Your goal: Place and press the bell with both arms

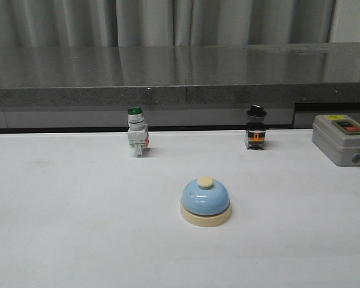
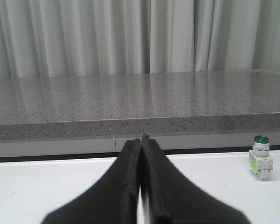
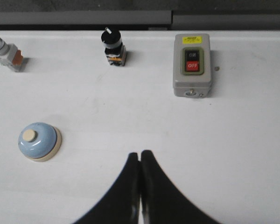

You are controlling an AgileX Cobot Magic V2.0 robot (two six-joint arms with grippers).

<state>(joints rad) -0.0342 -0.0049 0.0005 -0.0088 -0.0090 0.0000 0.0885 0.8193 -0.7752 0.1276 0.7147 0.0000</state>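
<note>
The bell (image 1: pixel 206 201) sits ungrasped on the worktop (image 1: pixel 78 228); both end effectors, left (image 2: pixel 141 140) and right (image 3: pixel 140 154), are pressed together, so opening and reaching are called for.

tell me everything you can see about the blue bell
The bell is a small light-blue dome, smooth and slightly shiny, on a round cream base with a cream knob on top. It stands upright on the white table, near the middle, in front of the green-capped switch and the black-knobbed switch, apart from both. Only the table touches it. In the right wrist view it sits clear of the right hand, whose fingers are pressed together.
</note>
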